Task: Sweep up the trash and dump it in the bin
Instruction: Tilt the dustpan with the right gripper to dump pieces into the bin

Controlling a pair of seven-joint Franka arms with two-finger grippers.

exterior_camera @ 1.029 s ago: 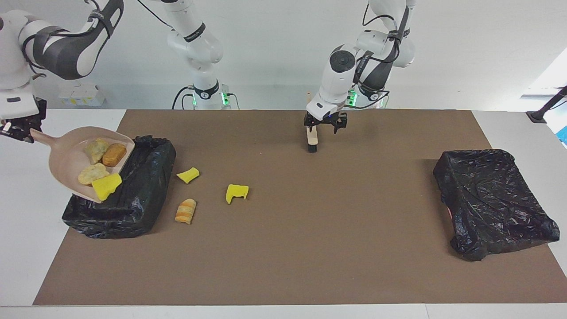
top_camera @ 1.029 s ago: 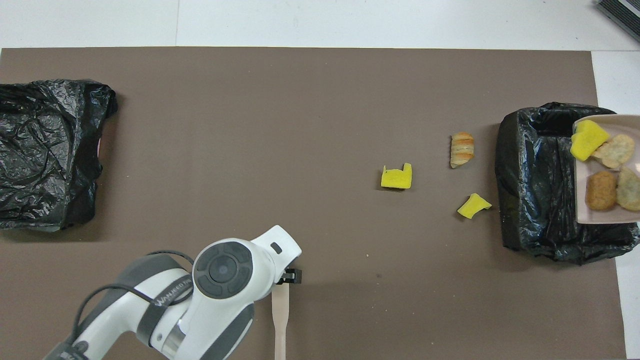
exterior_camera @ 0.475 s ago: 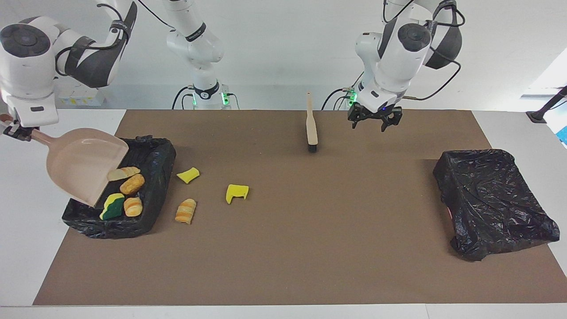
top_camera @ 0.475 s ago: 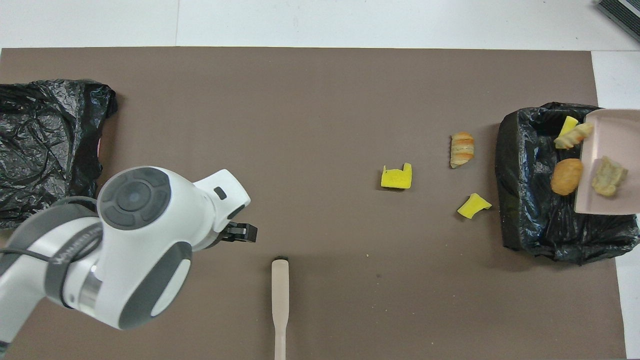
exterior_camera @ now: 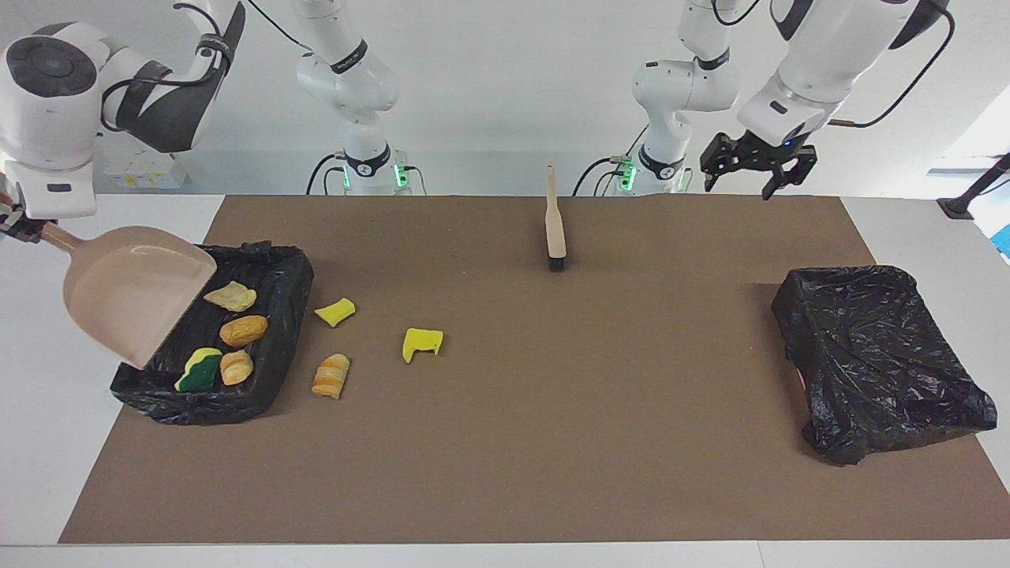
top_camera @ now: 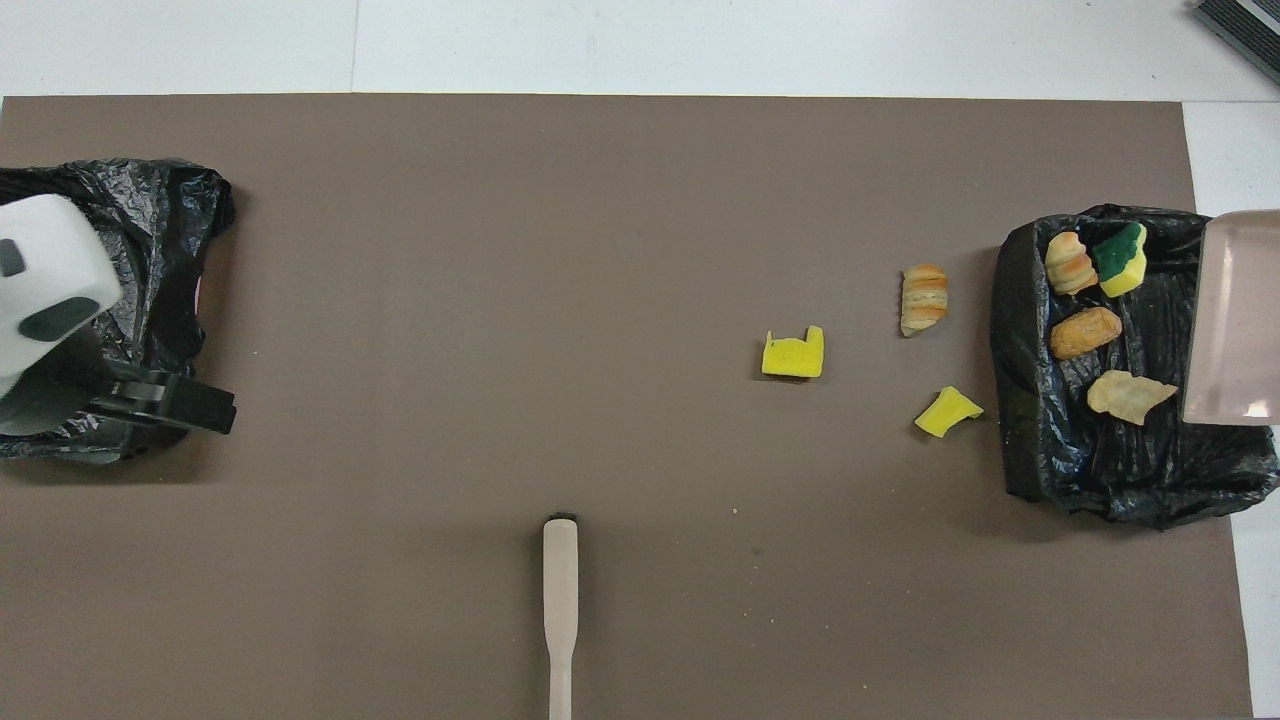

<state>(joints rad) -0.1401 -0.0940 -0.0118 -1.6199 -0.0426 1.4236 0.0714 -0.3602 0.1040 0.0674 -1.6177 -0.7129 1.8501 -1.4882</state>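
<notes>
My right gripper (exterior_camera: 16, 225) has tipped the dustpan (exterior_camera: 130, 292), which it clamps by the handle, and four scraps (exterior_camera: 237, 331) now lie in the bin (exterior_camera: 288, 272). Three scraps (exterior_camera: 422, 343) remain on the mat beside it. My left gripper (exterior_camera: 750, 170), open, has released the brush (exterior_camera: 555, 229).

Four scraps (exterior_camera: 227, 337) in bin (exterior_camera: 284, 272); three (exterior_camera: 331, 375) beside it — brush (exterior_camera: 555, 229) nearer robots.

Bright, even overhead light floods the desk (exterior_camera: 505, 442), casting soft shadows beside the brush (exterior_camera: 555, 229), with glare glinting off crinkled black bags (exterior_camera: 876, 355), everything sharp.
</notes>
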